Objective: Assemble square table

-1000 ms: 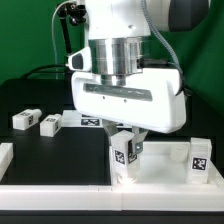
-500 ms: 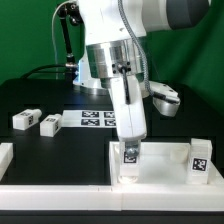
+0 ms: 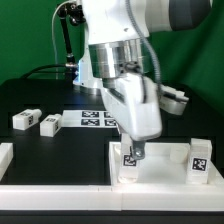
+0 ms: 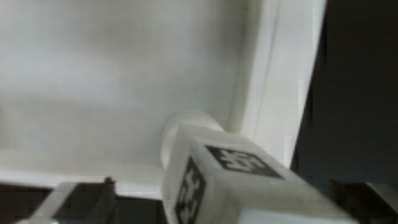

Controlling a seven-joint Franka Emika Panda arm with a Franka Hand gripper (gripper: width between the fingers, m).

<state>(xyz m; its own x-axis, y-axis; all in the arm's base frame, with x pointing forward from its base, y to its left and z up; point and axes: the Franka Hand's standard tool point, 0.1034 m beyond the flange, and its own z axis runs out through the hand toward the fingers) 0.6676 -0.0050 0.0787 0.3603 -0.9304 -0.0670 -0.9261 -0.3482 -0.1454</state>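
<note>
The square table's white slab (image 3: pixel 165 170) lies at the exterior view's lower right, its raised rim toward me. My gripper (image 3: pixel 131 150) comes down tilted at its near left corner and is open around a white tag-marked leg block (image 3: pixel 130 158) that stands in that corner. In the wrist view the same leg block (image 4: pixel 222 175) rises between the dark fingers (image 4: pixel 80 205), over the slab's white face (image 4: pixel 125 80) and rim. A second leg block (image 3: pixel 200 160) stands upright in the slab's right corner. Two loose leg blocks (image 3: pixel 26 118) (image 3: pixel 49 124) lie on the black table at the left.
The marker board (image 3: pixel 97 119) lies flat behind the slab, partly hidden by the arm. A white border bar (image 3: pixel 60 195) runs along the front edge, with a short white piece (image 3: pixel 5 155) at the far left. A black stand with cables (image 3: pixel 66 50) rises at the back.
The hand has turned about its own axis over the slab's left corner, from broadside to edge-on and tilted. The leg block under it stays in the corner and sits slightly lower.
</note>
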